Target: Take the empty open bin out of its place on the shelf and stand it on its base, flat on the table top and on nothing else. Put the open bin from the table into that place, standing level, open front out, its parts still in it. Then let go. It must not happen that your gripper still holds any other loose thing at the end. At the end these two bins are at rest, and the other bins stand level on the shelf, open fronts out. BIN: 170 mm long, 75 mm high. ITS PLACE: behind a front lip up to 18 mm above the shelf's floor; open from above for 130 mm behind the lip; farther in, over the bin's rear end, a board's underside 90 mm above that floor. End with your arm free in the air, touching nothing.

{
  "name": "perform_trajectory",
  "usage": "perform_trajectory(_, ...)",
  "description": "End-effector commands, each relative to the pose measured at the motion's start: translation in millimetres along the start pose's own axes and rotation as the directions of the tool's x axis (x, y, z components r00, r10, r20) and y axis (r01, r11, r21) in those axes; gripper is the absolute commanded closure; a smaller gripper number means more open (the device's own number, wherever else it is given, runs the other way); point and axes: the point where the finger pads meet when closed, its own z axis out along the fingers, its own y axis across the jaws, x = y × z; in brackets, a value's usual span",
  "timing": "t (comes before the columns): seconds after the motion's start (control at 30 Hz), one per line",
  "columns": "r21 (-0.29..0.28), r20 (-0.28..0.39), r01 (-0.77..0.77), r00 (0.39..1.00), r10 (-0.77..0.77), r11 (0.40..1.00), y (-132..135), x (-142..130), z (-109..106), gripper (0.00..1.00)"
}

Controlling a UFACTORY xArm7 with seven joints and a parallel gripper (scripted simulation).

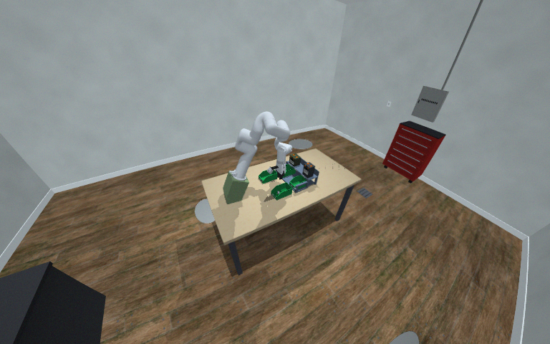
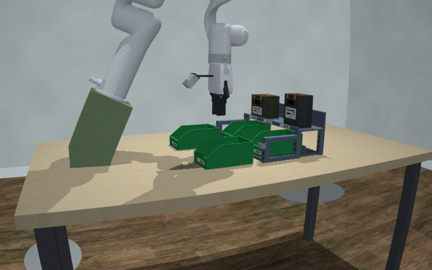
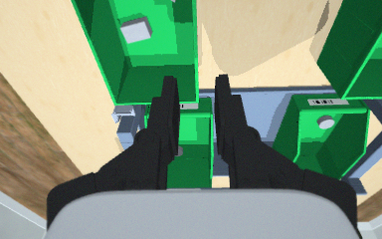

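Hand open above the bins; both task bins apparently standing on the counter

Exterior view used for sides. The hand point(image 1: 279, 177) point(image 2: 219, 113) point(image 3: 196, 93) is hovering over the bins, pointing down, its fingers standing apart with nothing between them.

Two green bins are resting upright on the counter point(image 1: 259, 218) point(image 2: 111, 187) point(image 3: 269, 50), left of the slate shelf point(image 1: 316, 177) point(image 2: 280, 138) point(image 3: 254, 105). The near counter bin point(image 1: 281, 191) point(image 2: 224, 154) point(image 3: 164, 50) is carrying a pale block point(image 3: 135, 31); the far counter bin point(image 1: 267, 176) point(image 2: 194, 138) point(image 3: 343, 60) is showing too little of its inside to tell whether it is empty.

Two more are sitting level in the shelf, open fronts facing left: the near shelf bin point(image 1: 298, 182) point(image 2: 277, 144) point(image 3: 191, 169), showing a grey part point(image 3: 179, 150), and the far shelf bin point(image 1: 288, 169) point(image 2: 245, 127) point(image 3: 318, 154), holding a pale round part point(image 3: 325, 122). Between them a vacant place is showing.

A dark green box point(image 1: 294, 160) point(image 2: 265, 106) and a black box point(image 1: 309, 170) point(image 2: 298, 109) are standing on the shelf's upper board.
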Motion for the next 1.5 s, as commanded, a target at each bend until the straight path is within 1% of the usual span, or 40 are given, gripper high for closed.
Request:
perform_trajectory(0.0,0.0,0.001,0.0,1.0,0.0,1.0,0,-1,0,0.74)
perform_trajectory(0.9,0.0,0.0,0.0,1.0,0.0,1.0,0,-1,2,0.74)
perform_trajectory(1.1,0.0,0.0,0.0,1.0,0.0,1.0,0,-1,9,0.74)
perform_trajectory(1.37,0.0,0.0,0.0,1.0,0.0,1.0,0,-1,26,0.74)
perform_trajectory(1.47,0.0,0.0,0.0,1.0,0.0,1.0,0,-1,28,0.74)
